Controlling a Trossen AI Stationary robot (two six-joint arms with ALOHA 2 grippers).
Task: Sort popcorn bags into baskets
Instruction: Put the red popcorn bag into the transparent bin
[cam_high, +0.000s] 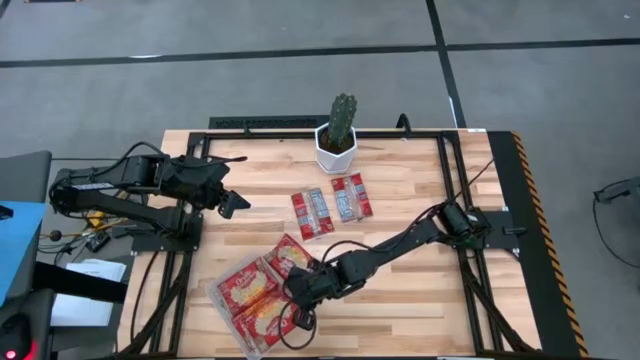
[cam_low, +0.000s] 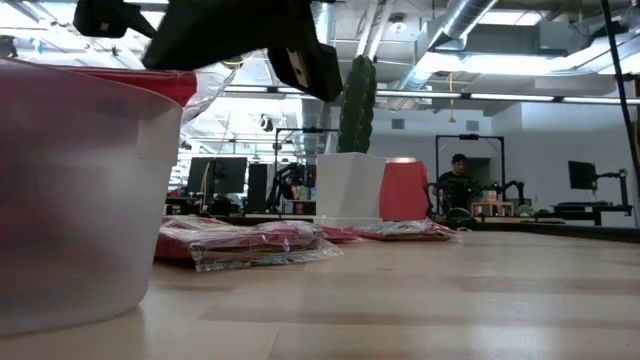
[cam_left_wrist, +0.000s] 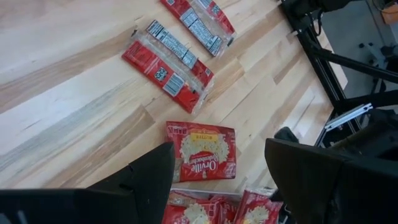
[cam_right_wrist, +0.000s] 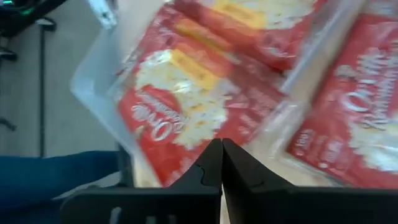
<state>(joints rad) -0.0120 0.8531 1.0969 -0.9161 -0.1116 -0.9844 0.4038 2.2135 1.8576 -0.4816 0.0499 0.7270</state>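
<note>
Several large red popcorn bags (cam_high: 252, 298) with a yellow-orange picture lie in the clear tray (cam_high: 222, 305) near the table's near edge. One more large bag (cam_left_wrist: 201, 151) lies flat on the wood beside the tray's far-right side. Two slim packets (cam_high: 312, 212) (cam_high: 351, 197) rest flat at mid-table. My right gripper (cam_right_wrist: 221, 163) is shut with nothing between the fingers, and hovers over the tray's right rim (cam_right_wrist: 314, 53). It also shows in the high view (cam_high: 298, 292). My left gripper (cam_left_wrist: 217, 186) is open, raised above the table's left side (cam_high: 236, 203), and looks toward the bags.
A white hexagonal pot with a cactus (cam_high: 338, 138) stands by the far edge, just beyond the slim packets. Dark frame rails (cam_high: 455, 190) run along the table's right side. Bare wood (cam_high: 420, 310) lies right of the tray. A person sits far behind in the room (cam_low: 458, 180).
</note>
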